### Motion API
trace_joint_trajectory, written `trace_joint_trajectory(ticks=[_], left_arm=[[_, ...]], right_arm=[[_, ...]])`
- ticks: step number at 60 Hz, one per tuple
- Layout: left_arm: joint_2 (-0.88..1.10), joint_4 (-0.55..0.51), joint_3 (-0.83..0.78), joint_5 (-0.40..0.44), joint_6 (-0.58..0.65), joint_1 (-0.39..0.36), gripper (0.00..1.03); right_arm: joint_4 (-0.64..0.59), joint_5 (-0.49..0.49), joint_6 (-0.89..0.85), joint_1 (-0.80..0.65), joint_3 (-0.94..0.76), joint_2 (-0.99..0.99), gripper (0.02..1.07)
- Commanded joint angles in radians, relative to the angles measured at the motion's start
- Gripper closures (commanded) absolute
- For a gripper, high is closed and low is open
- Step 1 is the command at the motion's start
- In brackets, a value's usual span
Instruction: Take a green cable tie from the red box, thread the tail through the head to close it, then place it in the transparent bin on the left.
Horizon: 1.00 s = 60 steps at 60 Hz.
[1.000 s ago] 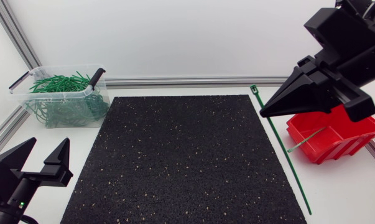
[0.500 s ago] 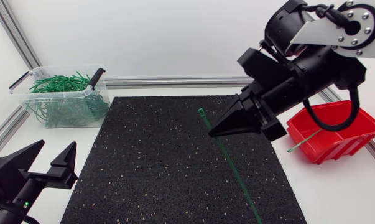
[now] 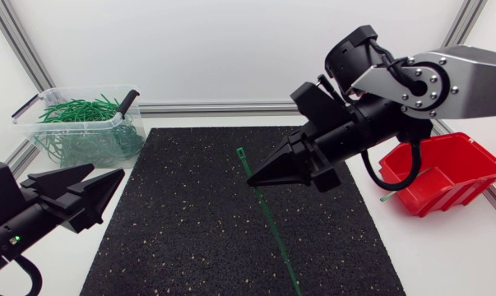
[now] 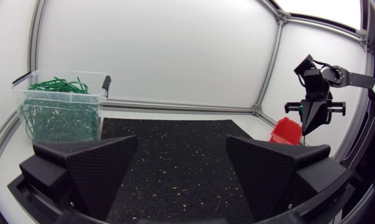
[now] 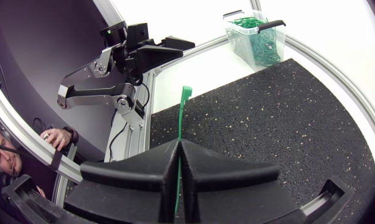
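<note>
**A:** So where's the green cable tie (image 3: pixel 276 238) right now?

**B:** It's pinched in the right gripper (image 3: pixel 260 179), up over the middle of the black mat (image 3: pixel 173 238). In the right wrist view both fingers are pressed flat together on the strap (image 5: pixel 182 118), so the pincer is clamped tight on it. The head end pokes out past the fingertips and the long tail hangs down slanting toward the mat's near edge.

**A:** Wasn't it way off to the side?

**B:** Yeah. A second ago the gripper was by the red box (image 3: pixel 470 177) and the tie hung along the mat's right edge. Half a second ago it was partway in. Now it's pretty much centre.

**A:** And the left one?

**B:** The left gripper (image 3: pixel 108 171) has swung round from the near left corner, and it now points across the mat's left edge at the tie. Its fingers stand wide apart in its own wrist view (image 4: pixel 181 149), holding nothing. The two grippers are well apart.

**A:** Bin?

**B:** The transparent bin (image 3: pixel 108 125) hasn't budged. It sits at the far left corner with a heap of green ties in it.
</note>
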Motion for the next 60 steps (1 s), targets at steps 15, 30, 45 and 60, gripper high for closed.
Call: trace_joint_trajectory(ticks=[15, 30, 45, 60], left_arm=[[0.245, 0.019, 0.182, 0.248, -0.083, -0.082, 0.04], [0.377, 0.019, 0.294, 0.432, -0.14, -0.163, 0.04], [0.553, 0.065, 0.365, 0.611, -0.138, -0.191, 0.04], [0.644, 0.108, 0.434, 0.646, -0.158, -0.298, 0.04]], right_arm=[[0.09, -0.11, 0.113, -0.036, -0.048, 0.007, 1.01], [0.126, -0.137, 0.144, -0.038, -0.058, 0.03, 1.01], [0.155, -0.188, 0.182, -0.056, -0.058, 0.051, 1.01], [0.215, -0.22, 0.245, -0.073, -0.053, 0.07, 1.01]])
